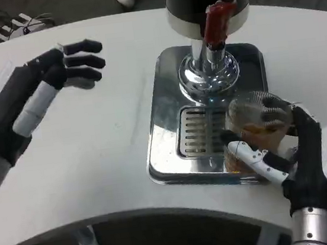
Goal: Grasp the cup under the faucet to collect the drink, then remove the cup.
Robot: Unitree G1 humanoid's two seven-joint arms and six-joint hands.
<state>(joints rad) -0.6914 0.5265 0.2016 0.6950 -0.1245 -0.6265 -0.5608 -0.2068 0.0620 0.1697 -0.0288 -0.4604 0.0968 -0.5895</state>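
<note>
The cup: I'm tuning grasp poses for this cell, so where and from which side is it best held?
Grip the cup around its lower side wall, coming in from the robot's right, as the right hand does. It stands upright with drink in it, the faucet stands behind it, and its mouth must stay level and open.

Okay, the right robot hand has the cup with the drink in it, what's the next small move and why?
Probably draw the cup a little further toward the robot and off the drip tray onto the white table. The right robot hand grips it at the tray's front right corner, clear of the faucet, with brown drink inside. The left robot hand hangs open, away from the dispenser.
</note>
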